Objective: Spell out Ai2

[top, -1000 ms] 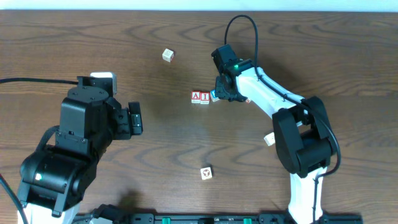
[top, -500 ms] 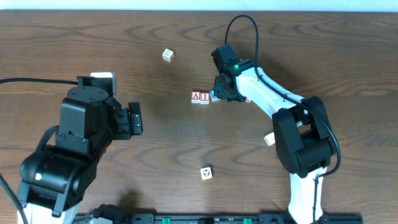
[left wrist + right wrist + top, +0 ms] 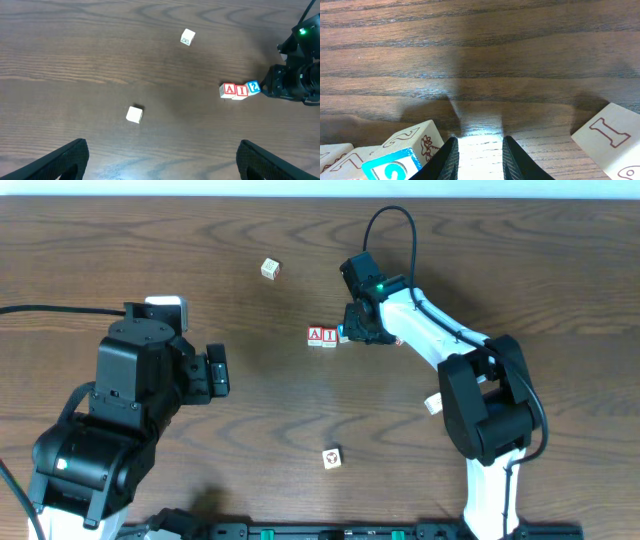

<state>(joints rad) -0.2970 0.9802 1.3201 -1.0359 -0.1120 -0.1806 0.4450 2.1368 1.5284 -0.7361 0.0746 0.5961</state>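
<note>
Fingers of the left arm [image 3: 65, 162] stand spread wide and empty, with the red A cube [image 3: 229, 89], red I cube [image 3: 241, 90] and blue 2 cube [image 3: 253, 87] in a row on the tabletop [image 3: 100, 60] well ahead and to their right. Fingers of the right arm [image 3: 447, 160], slightly parted and gripping nothing, hang low, the blue 2 cube just beside them, outside the gap.
</note>
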